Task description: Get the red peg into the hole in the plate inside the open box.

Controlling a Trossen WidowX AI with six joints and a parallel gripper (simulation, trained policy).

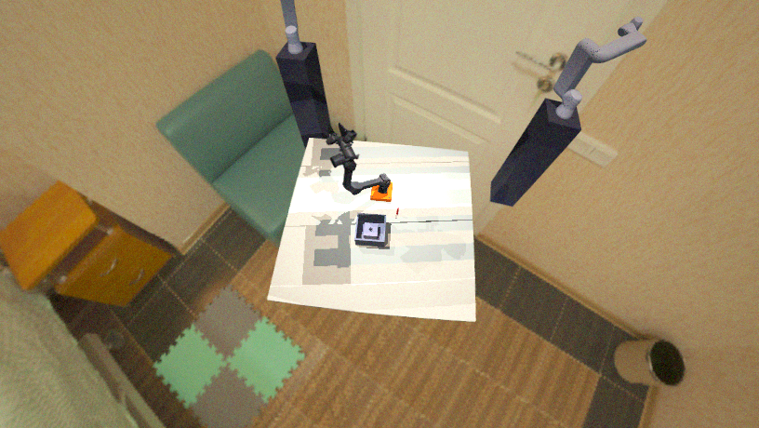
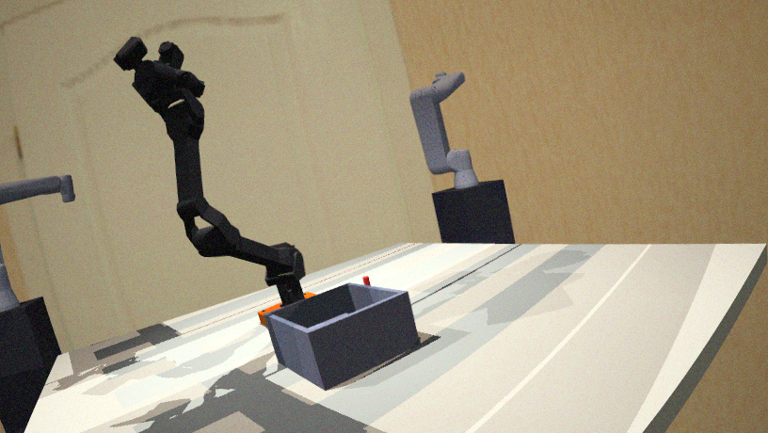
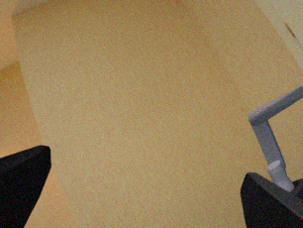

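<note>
The red peg (image 1: 396,212) (image 2: 366,280) appears to stand upright on the table beside the box; its lower part is hidden behind the box in the exterior view. The grey-blue open box (image 1: 370,244) (image 2: 365,336) sits on the table. A pale plate (image 1: 366,234) with a dark hole lies at its bottom in the top view. My gripper (image 3: 148,171) is open, its black fingers wide apart with nothing between them. In the top and exterior views it is high above the table, far from the peg and box. The peg and box are not in the wrist view.
The arm's orange base (image 1: 380,198) (image 2: 268,312) stands on the table (image 1: 414,298) (image 2: 537,376) just behind the box. Two grey arms on dark pedestals (image 1: 534,153) (image 2: 472,215) stand beyond the table. A green chair (image 1: 255,159) is at the table's left edge.
</note>
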